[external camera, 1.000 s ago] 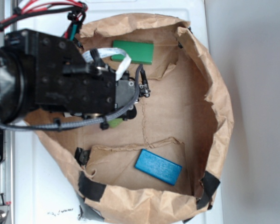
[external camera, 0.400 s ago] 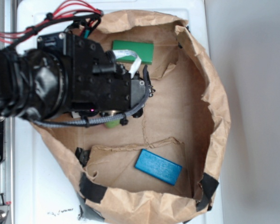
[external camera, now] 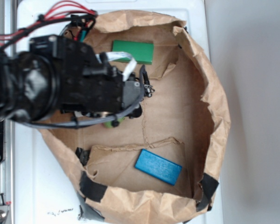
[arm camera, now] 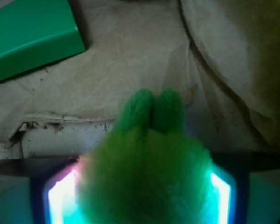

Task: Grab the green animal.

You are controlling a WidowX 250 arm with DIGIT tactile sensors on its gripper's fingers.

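The green animal, a fuzzy green plush with two small rounded lobes pointing away, fills the gap between my gripper's two pads in the wrist view. Both pads press against its sides, so the gripper is shut on it. In the exterior view my black arm covers most of it. Only a small green patch of the animal shows under the gripper, low inside the brown paper bag.
A flat green rectangular block lies at the bag's far side, also in the wrist view at upper left. A blue block lies near the bag's front. The bag's crumpled walls rise all round, with black tape at the front rim.
My arm has shifted and tilted slightly over the same spot in the bag. The green patch under it has stayed in place. The blocks have not moved.
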